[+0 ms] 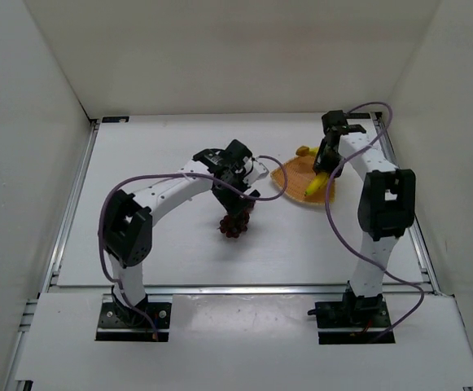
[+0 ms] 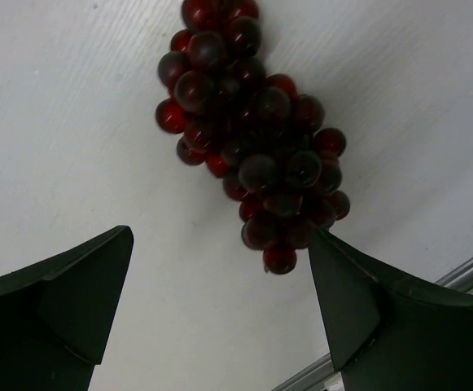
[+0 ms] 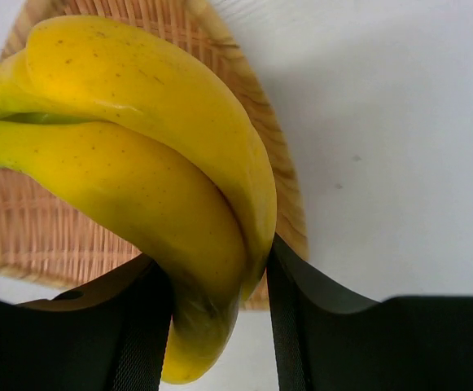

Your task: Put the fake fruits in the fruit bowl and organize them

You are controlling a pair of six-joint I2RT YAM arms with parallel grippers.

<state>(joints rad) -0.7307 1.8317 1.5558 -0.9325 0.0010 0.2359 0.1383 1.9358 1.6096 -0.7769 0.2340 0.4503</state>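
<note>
The dark red-purple grapes (image 1: 234, 225) lie on the white table left of the fruit bowl. In the left wrist view the grapes (image 2: 252, 138) lie just ahead of my left gripper (image 2: 220, 236), which is open; its right finger (image 2: 366, 293) is at the bunch's near end. My left gripper (image 1: 240, 205) hangs just above them. My right gripper (image 1: 326, 163) is opening around the yellow banana bunch (image 1: 315, 184) over the orange-tan woven basket (image 1: 289, 175). In the right wrist view the banana (image 3: 155, 163) sits between the fingers of my right gripper (image 3: 216, 277), above the basket (image 3: 49, 236).
White walls enclose the table on three sides. Metal rails (image 1: 73, 195) run along the table's left, right and near edges. Purple cables (image 1: 163, 175) loop along both arms.
</note>
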